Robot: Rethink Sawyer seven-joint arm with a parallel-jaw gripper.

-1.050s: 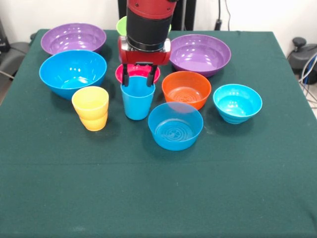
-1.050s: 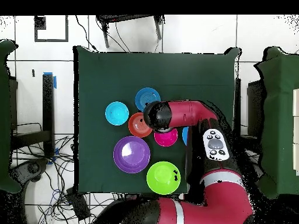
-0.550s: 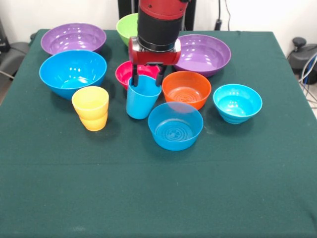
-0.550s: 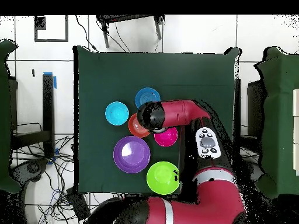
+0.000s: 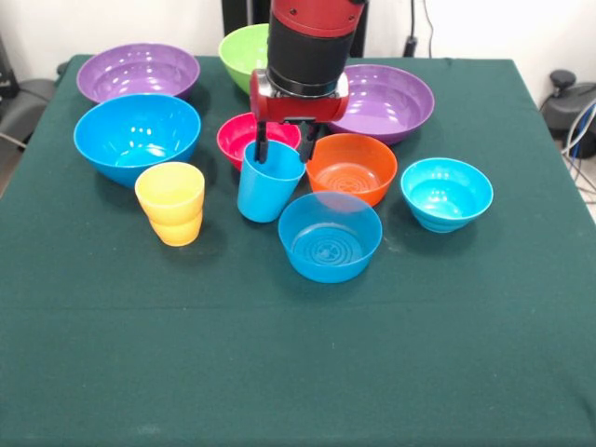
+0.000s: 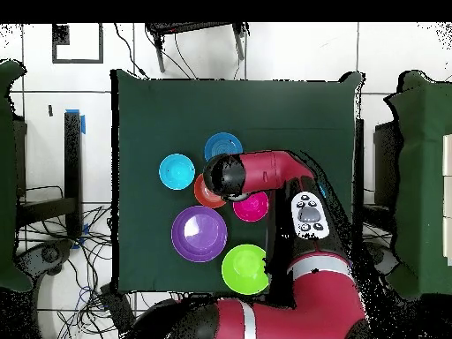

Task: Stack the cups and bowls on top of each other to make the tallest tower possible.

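My gripper (image 5: 282,151) is open at the rim of the sky-blue cup (image 5: 268,186), one finger inside it and one outside its right wall. The cup leans to the right, between the pink-red bowl (image 5: 240,136) and the orange bowl (image 5: 351,168). A blue bowl (image 5: 330,237) sits just in front of it. The pale yellow cup (image 5: 170,203) stands to the left, beside a large blue bowl (image 5: 137,135). Another blue bowl (image 5: 447,193) is at the right. In the overhead view the arm (image 6: 265,172) hides the cup. No tower shows.
Two purple bowls (image 5: 138,71) (image 5: 377,101) and a lime green bowl (image 5: 242,47) sit at the far side of the green table (image 5: 298,372). The overhead view shows the lime bowl (image 6: 245,269) and one purple bowl (image 6: 199,233) near the robot's base.
The gripper has moved the sky-blue cup to the right in the front view, and the cup has gone from upright to tilted. The bowls and the yellow cup have not moved.
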